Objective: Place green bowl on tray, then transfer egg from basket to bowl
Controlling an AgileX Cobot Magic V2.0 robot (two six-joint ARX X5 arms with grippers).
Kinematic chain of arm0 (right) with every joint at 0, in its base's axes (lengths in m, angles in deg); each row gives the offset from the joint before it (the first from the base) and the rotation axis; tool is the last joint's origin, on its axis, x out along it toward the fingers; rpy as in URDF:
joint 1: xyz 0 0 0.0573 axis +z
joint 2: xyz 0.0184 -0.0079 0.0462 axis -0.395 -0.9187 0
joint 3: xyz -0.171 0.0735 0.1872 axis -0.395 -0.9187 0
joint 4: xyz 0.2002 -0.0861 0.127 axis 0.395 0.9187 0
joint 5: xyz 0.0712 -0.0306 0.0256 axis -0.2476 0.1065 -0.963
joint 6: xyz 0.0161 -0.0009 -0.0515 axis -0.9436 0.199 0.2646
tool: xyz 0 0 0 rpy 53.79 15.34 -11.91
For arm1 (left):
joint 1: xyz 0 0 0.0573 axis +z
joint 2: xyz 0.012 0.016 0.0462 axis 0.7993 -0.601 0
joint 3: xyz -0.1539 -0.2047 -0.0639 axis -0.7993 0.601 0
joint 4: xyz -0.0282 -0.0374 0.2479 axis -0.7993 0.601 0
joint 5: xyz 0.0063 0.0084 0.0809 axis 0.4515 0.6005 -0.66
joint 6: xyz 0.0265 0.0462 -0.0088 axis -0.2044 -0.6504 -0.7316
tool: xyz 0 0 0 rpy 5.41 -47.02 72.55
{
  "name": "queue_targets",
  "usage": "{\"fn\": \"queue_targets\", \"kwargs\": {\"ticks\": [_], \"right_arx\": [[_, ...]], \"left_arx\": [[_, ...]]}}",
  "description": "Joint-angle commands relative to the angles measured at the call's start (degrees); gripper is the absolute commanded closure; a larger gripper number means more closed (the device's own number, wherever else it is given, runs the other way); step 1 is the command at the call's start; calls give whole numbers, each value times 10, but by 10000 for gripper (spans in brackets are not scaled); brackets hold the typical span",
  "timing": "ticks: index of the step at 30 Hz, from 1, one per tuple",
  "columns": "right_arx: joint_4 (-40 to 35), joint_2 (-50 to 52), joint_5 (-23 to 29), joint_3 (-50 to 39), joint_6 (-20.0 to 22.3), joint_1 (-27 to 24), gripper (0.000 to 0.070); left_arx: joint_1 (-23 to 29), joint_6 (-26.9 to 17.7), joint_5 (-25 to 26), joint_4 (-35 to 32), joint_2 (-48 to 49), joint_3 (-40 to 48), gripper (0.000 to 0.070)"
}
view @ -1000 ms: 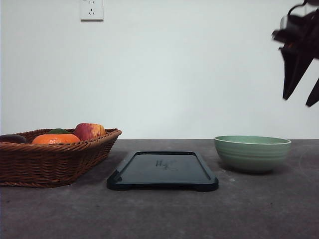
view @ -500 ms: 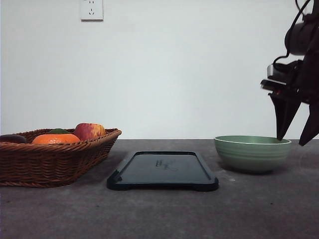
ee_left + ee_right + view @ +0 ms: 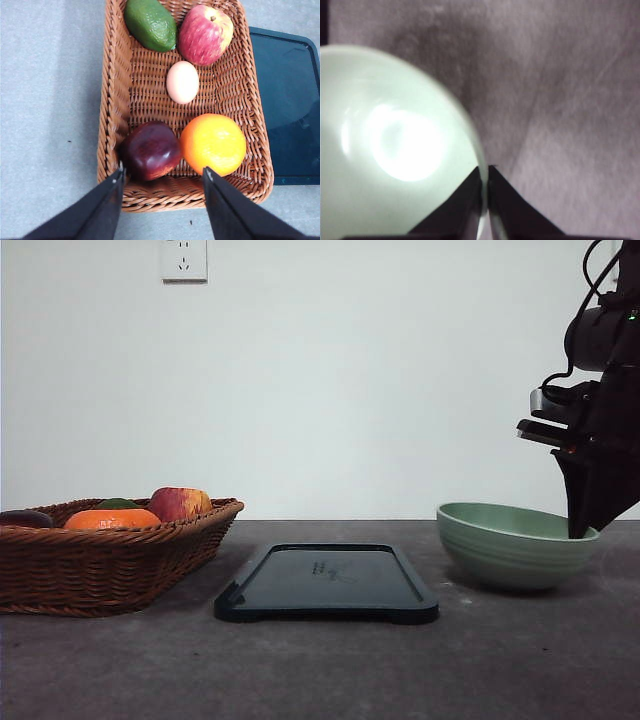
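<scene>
Front view, hidden parts: right gripper (image 3: 585, 532) is cut off by the picture's right edge; its dark fingertips merge with the far-right rim of the green bowl (image 3: 510, 552), so the gap between them is hard to read here. The basket (image 3: 110, 562) runs off the left edge, and its wall hides most of the fruit; the egg cannot be made out from this side.
Front view, surroundings: the tray (image 3: 326, 584) lies bare on the grey table (image 3: 320, 670), between basket and bowl and apart from both. A wall socket (image 3: 184, 259) sits high on the white wall.
Front view, bowl: it rests on the table to the right of the tray, tilted, its right rim dipped at the gripper.
Left wrist view, contents: the basket (image 3: 112, 100) holds an avocado (image 3: 150, 24), an apple (image 3: 205, 35), the egg (image 3: 182, 82) in the middle, a dark red fruit (image 3: 151, 150) and an orange (image 3: 213, 144). A tray (image 3: 287, 105) corner lies just beside the basket.
Left wrist view, gripper: the left gripper (image 3: 164, 174) hangs over the near basket wall with fingers spread wide, touching nothing.
Right wrist view, blur: the picture is soft; the bowl (image 3: 390, 145) interior glares white.
Right wrist view, gripper: the right gripper (image 3: 485, 170) is pinched on the bowl's rim, one finger inside, one outside.
</scene>
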Motion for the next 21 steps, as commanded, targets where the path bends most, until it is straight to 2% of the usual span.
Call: {"fn": "queue_targets", "kwargs": {"ticks": [1,7,12,16,21], "right_arx": [[18,-9,1,22,4,2,700],[118,-9,-4,105,5,10,700],[193,-9,-3,197,5,36,700],[210,-9,-3,257,4,73,700],[193,-10,-3,301,-7,133,700]], "left_arx": [[-1,0,2,-4,-5,-12,393],[-1,0,2,-4,-5,-12,393],[-1,0,2,-5,-6,-12,393],[-1,0,2,-7,-6,-12,393],[-1,0,2,-9,-6,-12,393]]}}
